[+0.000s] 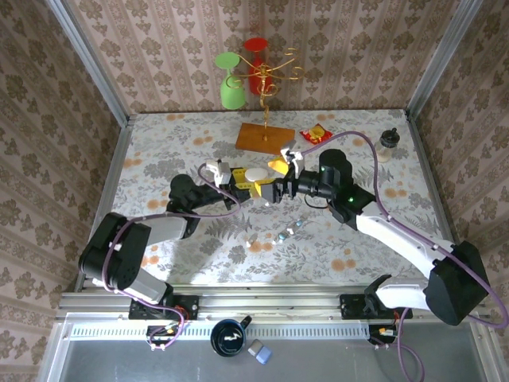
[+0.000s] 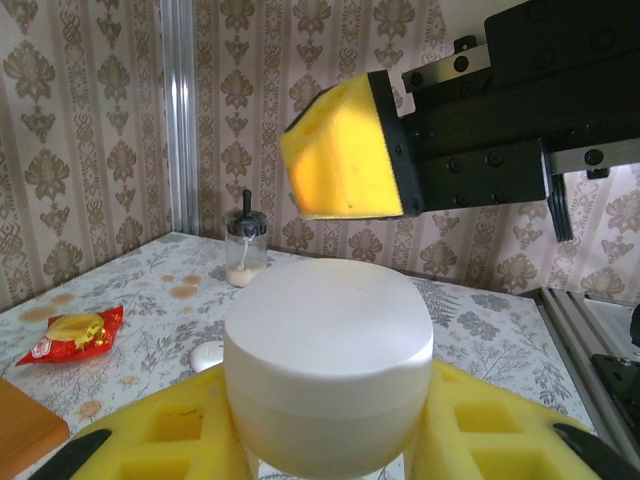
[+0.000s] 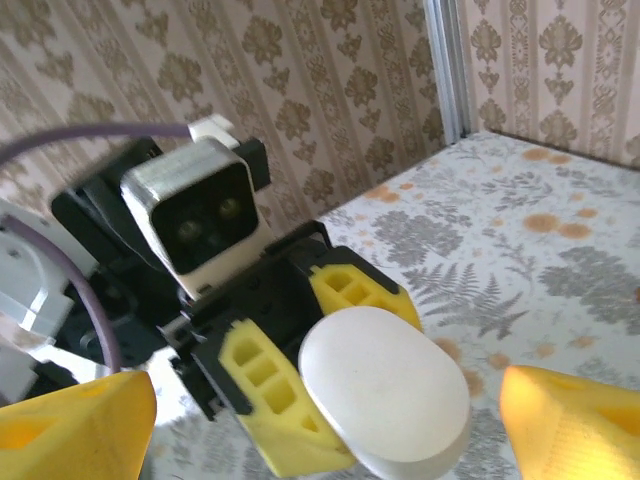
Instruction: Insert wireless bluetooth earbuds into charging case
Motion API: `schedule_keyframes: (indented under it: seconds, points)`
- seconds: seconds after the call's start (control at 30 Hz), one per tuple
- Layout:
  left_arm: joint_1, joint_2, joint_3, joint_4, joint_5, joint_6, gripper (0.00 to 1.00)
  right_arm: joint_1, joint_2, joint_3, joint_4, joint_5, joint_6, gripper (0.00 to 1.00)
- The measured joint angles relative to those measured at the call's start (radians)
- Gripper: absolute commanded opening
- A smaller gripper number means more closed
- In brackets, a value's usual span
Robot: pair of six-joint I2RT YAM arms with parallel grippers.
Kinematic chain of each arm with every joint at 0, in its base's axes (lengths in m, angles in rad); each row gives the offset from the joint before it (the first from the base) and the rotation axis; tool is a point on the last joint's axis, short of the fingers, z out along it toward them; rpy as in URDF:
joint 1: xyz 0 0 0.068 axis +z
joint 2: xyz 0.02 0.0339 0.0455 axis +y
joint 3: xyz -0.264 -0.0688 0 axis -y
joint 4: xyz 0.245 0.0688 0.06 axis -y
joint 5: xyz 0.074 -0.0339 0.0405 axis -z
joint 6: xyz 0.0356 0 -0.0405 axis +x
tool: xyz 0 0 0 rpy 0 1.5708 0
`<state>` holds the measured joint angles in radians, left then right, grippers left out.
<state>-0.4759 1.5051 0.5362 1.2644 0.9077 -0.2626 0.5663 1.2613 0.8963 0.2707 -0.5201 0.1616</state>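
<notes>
At the middle of the floral desk (image 1: 183,143), we've got both arms meeting nose to nose. The left tool (image 1: 246,183) is clenched on a rounded white charging case (image 1: 256,173), its foam pads (image 2: 150,440) pressed against either flank. From the left wrist view we see the case sitting upright between them, lid down, a thin seam running round the body. The right tool (image 1: 274,180) faces it from the other side, and it's released: in the right wrist view its two yellow pads (image 3: 570,420) stand wide apart, one on each side of the case, with clear daylight between foam and plastic, so it touches nothing. One of those pads hangs just above and behind the case in the left wrist view. Now, the wireless bluetooth earbuds (image 1: 289,230): they're lying loose on the desk, a little scatter of tiny pale pieces nearer the arm bases than the case, apart from both tools. We can tell from here that some are white and some pale blue. Towards the back we spot a wooden board (image 1: 262,137) carrying a gold stand (image 1: 266,76) with a green cup (image 1: 231,86) and a red cup (image 1: 256,49) on it, a red snack packet (image 1: 315,134) just beside the board, and a small bottle (image 1: 387,146) near the far right edge.
</notes>
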Motion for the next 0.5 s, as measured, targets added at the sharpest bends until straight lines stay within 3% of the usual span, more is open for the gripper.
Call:
schedule_keyframes:
  seconds: [0.2, 0.5]
  points:
    - [0.000, -0.045, -0.012, 0.001, 0.008, 0.000, 0.32, 0.027, 0.029, 0.038, -0.077, 0.079, -0.135, 0.89]
    - [0.001, -0.050, -0.021, 0.000, 0.009, 0.000, 0.32, 0.028, 0.046, 0.039, -0.087, 0.147, -0.155, 0.87]
